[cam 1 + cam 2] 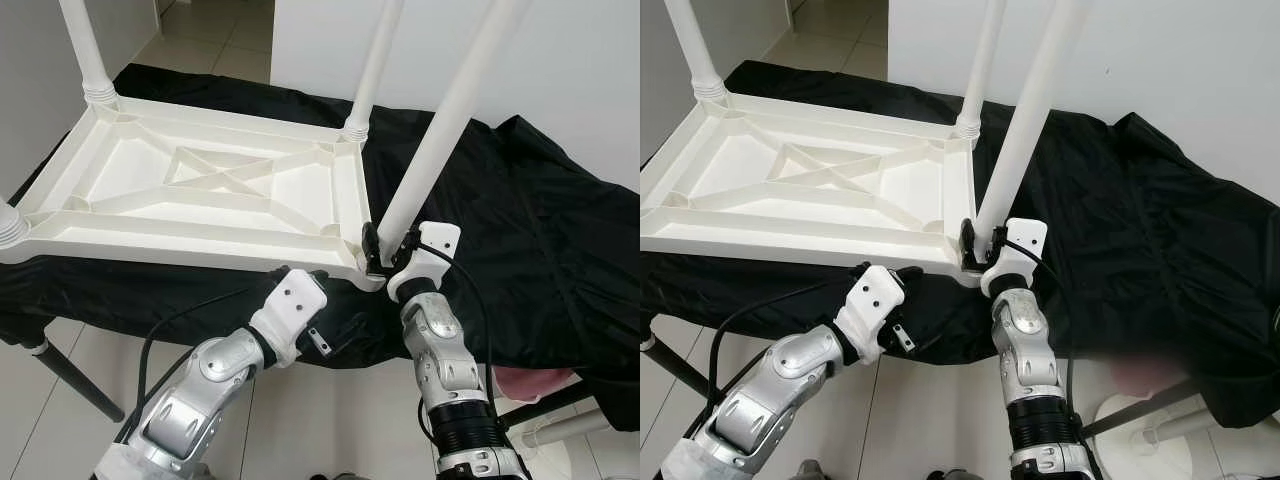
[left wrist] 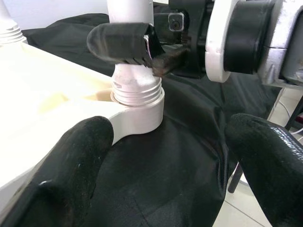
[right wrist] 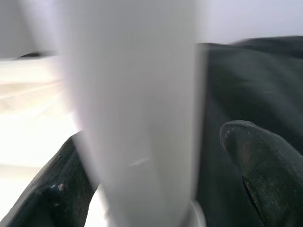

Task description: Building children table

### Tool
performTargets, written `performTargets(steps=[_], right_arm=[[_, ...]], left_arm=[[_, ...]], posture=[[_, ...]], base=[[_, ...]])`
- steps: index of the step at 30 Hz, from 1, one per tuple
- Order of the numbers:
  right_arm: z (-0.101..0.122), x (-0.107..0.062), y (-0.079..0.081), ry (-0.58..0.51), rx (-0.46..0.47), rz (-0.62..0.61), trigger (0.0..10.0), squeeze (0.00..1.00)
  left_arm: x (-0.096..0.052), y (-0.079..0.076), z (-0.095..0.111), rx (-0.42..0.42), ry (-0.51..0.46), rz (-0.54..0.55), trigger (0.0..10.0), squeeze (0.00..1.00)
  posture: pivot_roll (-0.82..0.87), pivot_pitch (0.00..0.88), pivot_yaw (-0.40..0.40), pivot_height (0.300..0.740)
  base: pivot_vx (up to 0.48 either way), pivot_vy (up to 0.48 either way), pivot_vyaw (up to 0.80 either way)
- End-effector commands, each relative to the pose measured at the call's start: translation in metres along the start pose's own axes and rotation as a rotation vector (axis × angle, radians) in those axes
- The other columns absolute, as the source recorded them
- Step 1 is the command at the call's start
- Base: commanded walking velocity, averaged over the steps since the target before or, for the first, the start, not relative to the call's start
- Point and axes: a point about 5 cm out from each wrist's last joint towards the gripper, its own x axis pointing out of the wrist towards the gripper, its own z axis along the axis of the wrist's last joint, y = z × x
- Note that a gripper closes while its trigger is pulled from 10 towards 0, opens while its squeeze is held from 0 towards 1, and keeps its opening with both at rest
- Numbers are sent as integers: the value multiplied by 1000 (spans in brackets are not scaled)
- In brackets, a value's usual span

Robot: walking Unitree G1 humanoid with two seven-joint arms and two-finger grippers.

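Nearest the camera, the two silver arms reach up to the near corner of the upturned white plastic children's table top (image 1: 200,190), which lies ribbed underside up on a black cloth (image 1: 520,230) spread over a stand. At that corner the left gripper (image 2: 170,156) sits with its black fingers apart, one on either side of the threaded corner socket (image 2: 139,113), not gripping it. Just above, the right gripper (image 1: 385,252) is open around the base of the near white tubular table leg (image 1: 440,120), which stands screwed into that socket. Farther back, two more white legs (image 1: 375,65) rise from the far corners. No writing or brand is readable anywhere.
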Motion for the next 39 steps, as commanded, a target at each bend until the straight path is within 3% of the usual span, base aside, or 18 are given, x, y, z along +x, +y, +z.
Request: performTargets(steps=[1,3,6,9,23,24,25,26,38,39], right_arm=[[-6,-4,-4,20,11,24,10000,0],[-9,-4,-7,34,-18,124,10000,0],[-10,-4,-8,44,-39,170,10000,0],[-9,2,-15,70,-93,346,10000,0],[-8,21,-15,115,-153,506,10000,0],[-8,24,-16,119,-167,511,4431,0],[-8,24,-16,119,-167,511,4431,0],[-8,27,-18,125,-170,524,0,0],[-14,24,-20,141,-126,532,0,0],[-15,22,-20,132,-93,493,10000,0]], left_arm=[[0,-8,-1,-12,6,-79,10000,0],[0,-7,-1,-12,6,-78,10000,0],[0,-7,-1,-12,7,-78,10000,0],[1,-7,-1,-11,6,-80,10000,0],[2,-5,0,-5,4,-79,10000,0],[3,-5,0,-4,4,-78,10000,0],[3,-5,0,-4,4,-78,10000,0],[3,-4,1,-2,2,-77,10000,0],[3,-4,1,-2,1,-73,10000,0],[3,-5,1,-3,0,-75,10000,0]], posture=[[87,89,-146,740],[84,90,-144,740],[82,93,-140,740],[78,96,-135,740],[84,91,-131,740],[86,91,-130,740],[86,91,-130,740],[90,90,-133,740],[89,90,-134,740],[83,90,-134,740]], base=[[0,0,0],[0,0,0],[0,0,0],[0,0,0],[0,0,0],[0,0,0],[0,0,0],[0,0,0],[0,0,0],[0,0,0]])
